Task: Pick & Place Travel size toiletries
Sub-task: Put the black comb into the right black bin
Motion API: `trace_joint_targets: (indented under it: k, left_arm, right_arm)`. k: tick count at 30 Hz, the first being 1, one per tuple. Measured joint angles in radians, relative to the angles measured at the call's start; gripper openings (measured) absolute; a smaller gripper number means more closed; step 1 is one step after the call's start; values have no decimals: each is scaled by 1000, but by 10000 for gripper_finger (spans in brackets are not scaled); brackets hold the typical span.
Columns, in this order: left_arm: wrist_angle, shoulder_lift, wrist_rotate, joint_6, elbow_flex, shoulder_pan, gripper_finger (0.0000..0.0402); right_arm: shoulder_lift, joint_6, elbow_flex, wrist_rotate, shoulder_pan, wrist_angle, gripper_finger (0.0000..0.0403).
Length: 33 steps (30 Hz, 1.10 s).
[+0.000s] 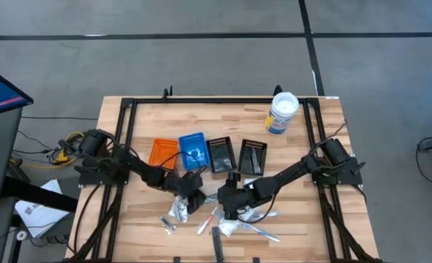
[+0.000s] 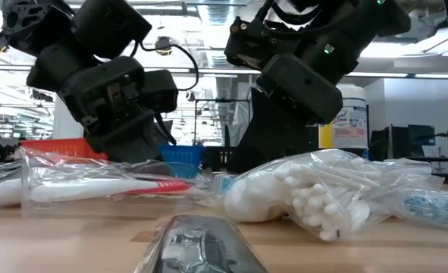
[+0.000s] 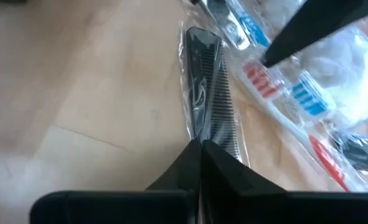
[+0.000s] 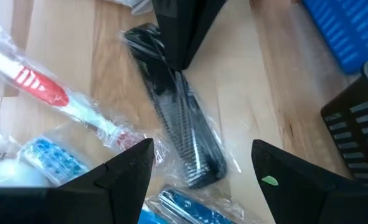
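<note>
Comb (image 3: 207,93) pinched by left claw (image 3: 199,152), wrapped

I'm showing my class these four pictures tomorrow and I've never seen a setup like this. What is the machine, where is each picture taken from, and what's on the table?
Two dark robot arms work at a wooden table. One picture looks down from above, one looks level across the tabletop, and two come from cameras on the wrists. Scattered on the wood lie wrapped toothbrushes, a bag of cotton swabs and a black comb in clear wrap. The left gripper has its jaws shut on the comb's end. The right gripper hovers nearby, jaws open.
</note>
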<state>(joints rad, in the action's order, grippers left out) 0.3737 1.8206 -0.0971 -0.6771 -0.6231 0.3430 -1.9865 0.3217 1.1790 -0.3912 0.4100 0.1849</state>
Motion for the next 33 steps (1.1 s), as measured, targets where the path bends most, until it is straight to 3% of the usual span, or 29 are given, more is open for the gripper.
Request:
trace_joint_targets:
  k: [5,11,14,22,33]
  left_arm:
    - [-46,-32,-102,7,2,54,2]
    - [-208,-191,-338,70,13,129,1]
    - [-255,-281,-406,72,5,152,1]
    - [-306,-351,-430,90,5,186,1]
    - [-301,-352,-446,93,5,203,1]
  right_arm:
    - [0,0,0,2,3,2,265]
    - [0,-7,7,0,11,8,265]
    - [-2,-26,24,5,13,19,265]
    - [-3,-136,89,4,22,12,265]
    - [-2,-122,98,3,-10,-30,265]
